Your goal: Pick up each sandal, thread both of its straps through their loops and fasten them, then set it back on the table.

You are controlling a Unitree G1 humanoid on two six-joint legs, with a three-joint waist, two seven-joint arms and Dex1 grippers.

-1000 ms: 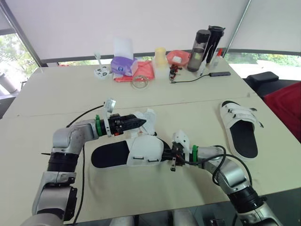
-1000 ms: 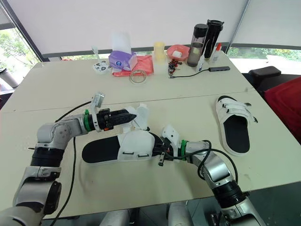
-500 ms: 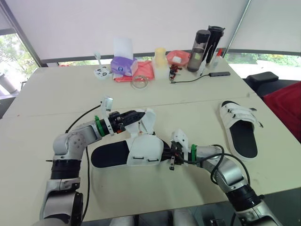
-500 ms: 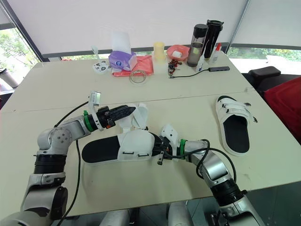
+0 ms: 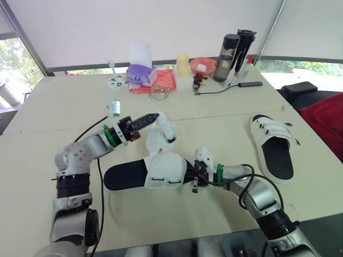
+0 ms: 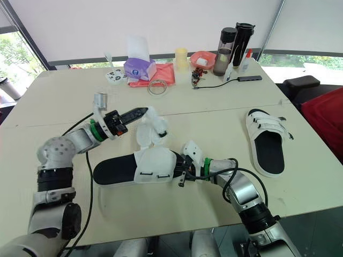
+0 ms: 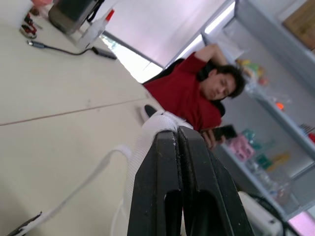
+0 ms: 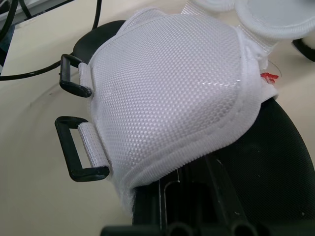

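Holding one loose strap (image 5: pixel 159 140) up off the near sandal (image 5: pixel 136 175), my left fingers (image 5: pixel 146 117) are closed flat together with the white webbing pinched at their tips. The sandal lies sole-down on the counter (image 5: pixel 64 107) just in front of me. My right arm (image 5: pixel 241 181) reaches in to its toe end, but whether that side is clamped on the sole I cannot tell. Two black loops (image 8: pixel 78 152) sit on the near edge of the white upper, both empty. The other sandal (image 5: pixel 274 147) lies well apart on my right.

I judge the step in hand to be feeding this strap into its loop. To do it well, I would carry the strap over the upper without letting it twist, so its flat face meets the loop's slot squarely. A little tip should stick out past the pinch, or nothing will enter the loop. The approach should be low and slow. The sandal must stay pinned at the toe, since any pull on the webbing could drag it across the counter.
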